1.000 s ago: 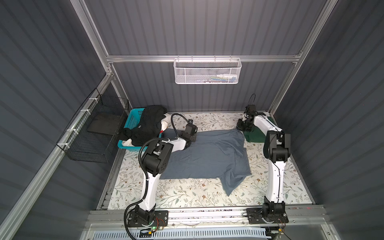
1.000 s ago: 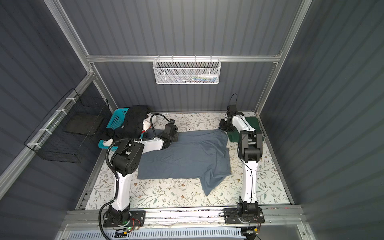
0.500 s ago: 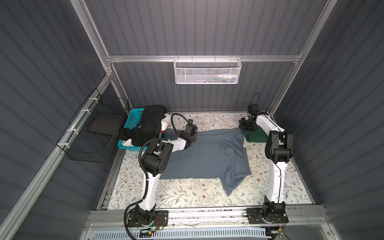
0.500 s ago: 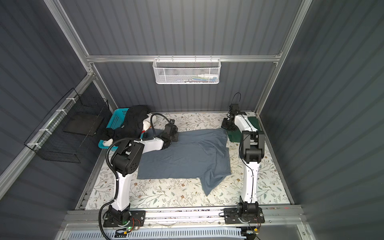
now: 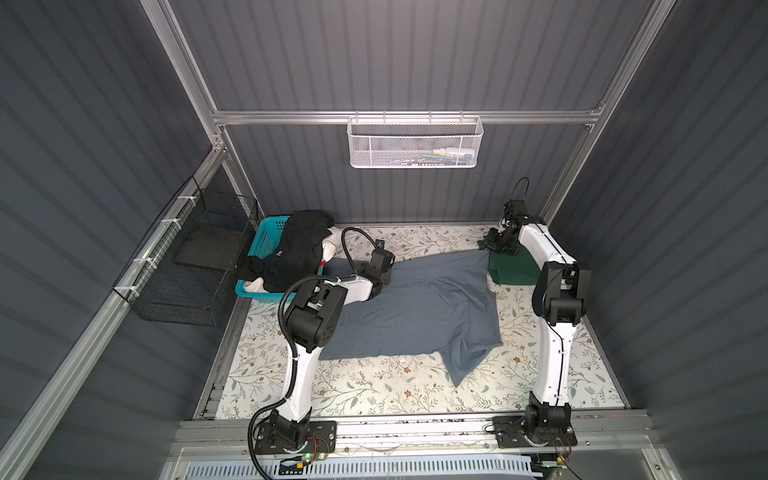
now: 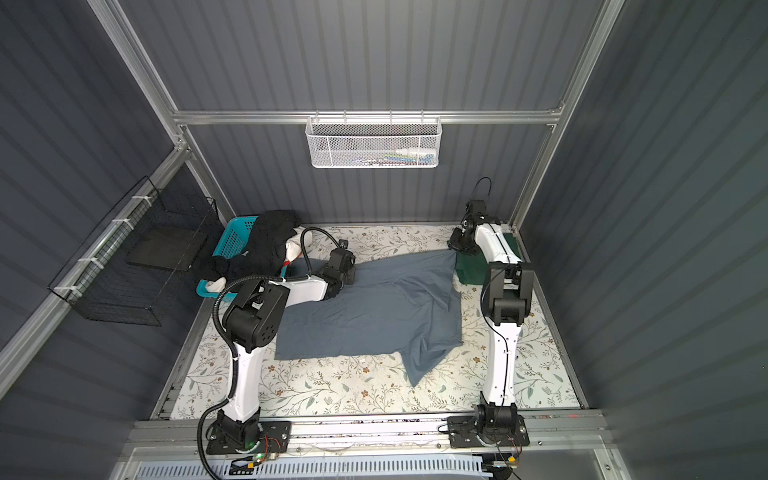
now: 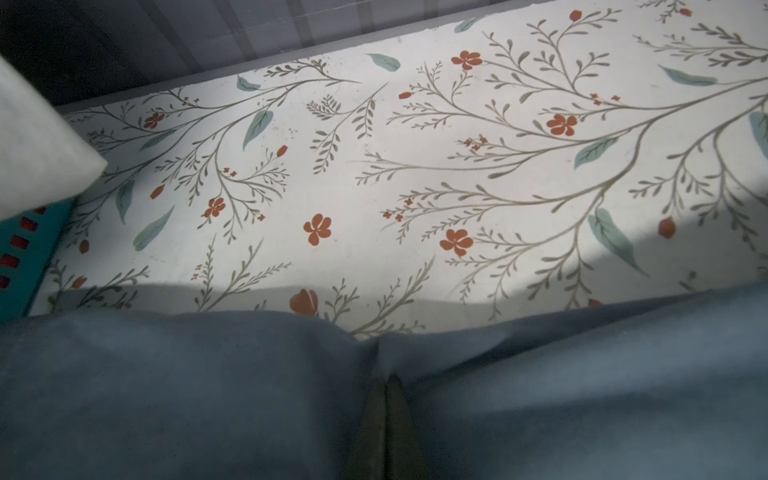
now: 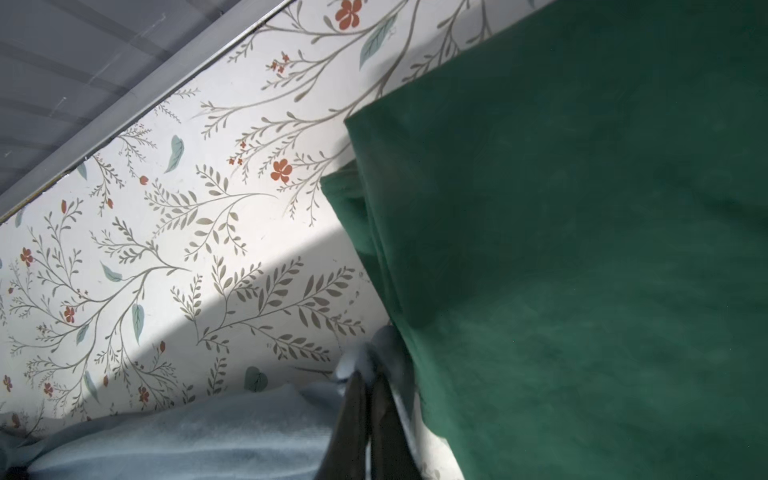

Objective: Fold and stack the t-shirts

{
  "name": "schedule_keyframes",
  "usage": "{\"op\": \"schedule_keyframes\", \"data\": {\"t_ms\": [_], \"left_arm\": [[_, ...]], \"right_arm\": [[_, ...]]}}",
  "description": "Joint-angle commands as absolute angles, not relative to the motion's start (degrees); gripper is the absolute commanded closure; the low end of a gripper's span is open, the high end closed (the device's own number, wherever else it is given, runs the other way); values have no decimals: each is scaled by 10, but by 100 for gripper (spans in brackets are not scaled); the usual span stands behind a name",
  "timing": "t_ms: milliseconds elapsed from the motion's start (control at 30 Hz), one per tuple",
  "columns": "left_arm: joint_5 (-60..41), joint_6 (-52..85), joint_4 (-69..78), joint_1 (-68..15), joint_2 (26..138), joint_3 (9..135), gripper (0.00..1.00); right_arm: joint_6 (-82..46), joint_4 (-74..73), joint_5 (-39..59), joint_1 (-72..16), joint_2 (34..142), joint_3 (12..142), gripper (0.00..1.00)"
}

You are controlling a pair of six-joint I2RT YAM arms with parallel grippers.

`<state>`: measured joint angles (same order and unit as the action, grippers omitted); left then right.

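Note:
A slate blue-grey t-shirt [image 5: 415, 307] [image 6: 374, 307] lies spread on the floral table, its near right part rumpled into a point. My left gripper [image 5: 384, 270] [image 7: 386, 378] is shut on the shirt's far left edge [image 7: 208, 395], low over the table. My right gripper [image 5: 494, 245] [image 8: 368, 376] is shut on the shirt's far right corner [image 8: 208, 436]. It sits right beside a folded dark green t-shirt [image 5: 513, 270] [image 8: 582, 249]. A black t-shirt [image 5: 299, 245] and white cloth [image 5: 330, 249] hang over the basket.
A turquoise lattice basket [image 5: 266, 237] [image 7: 20, 257] stands at the far left corner. A black wire rack [image 5: 187, 270] hangs on the left wall and a white mesh basket [image 5: 415, 141] on the back wall. The back wall runs close behind both grippers.
My right arm has shifted a little to the right and back with the shirt's corner in its jaws. The left arm has not moved.

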<state>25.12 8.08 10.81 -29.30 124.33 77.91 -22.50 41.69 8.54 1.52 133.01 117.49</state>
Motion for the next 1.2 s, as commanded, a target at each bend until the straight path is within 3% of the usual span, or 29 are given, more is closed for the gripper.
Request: {"op": "schedule_keyframes", "data": {"t_ms": [0, 133, 267, 300, 333, 367, 400, 467, 533, 733, 867, 1167], "left_arm": [[266, 71, 111, -292, 1258, 786, 100], [270, 69, 103, -292, 1261, 802, 100], [257, 61, 40, -292, 1271, 872, 100], [251, 61, 26, -292, 1271, 888, 90], [245, 57, 21, -292, 1269, 896, 71], [240, 57, 20, -292, 1265, 901, 44], [236, 57, 19, -293, 1260, 903, 29], [228, 57, 21, -292, 1244, 904, 12], [223, 58, 22, -293, 1228, 900, 1], [215, 100, 1, -297, 1160, 863, 0], [151, 169, -20, -307, 1109, 824, 0], [20, 260, -33, -390, 1095, 790, 3]], "right_arm": [[-231, 427, 92, 18, 1351, 1194, 100], [-221, 428, 105, 18, 1346, 1198, 87], [-212, 425, 137, 18, 1316, 1186, 46], [-210, 421, 141, 18, 1303, 1177, 41], [-207, 416, 144, 18, 1290, 1167, 39], [-206, 412, 144, 18, 1272, 1152, 37], [-205, 410, 143, 18, 1261, 1143, 36], [-203, 401, 140, 18, 1217, 1102, 28], [-204, 385, 140, 18, 1178, 1051, 28], [-231, 325, 147, 15, 1027, 841, 28], [-230, 300, 161, 4, 951, 718, 30], [-223, 226, 233, -7, 920, 540, 35]]}}
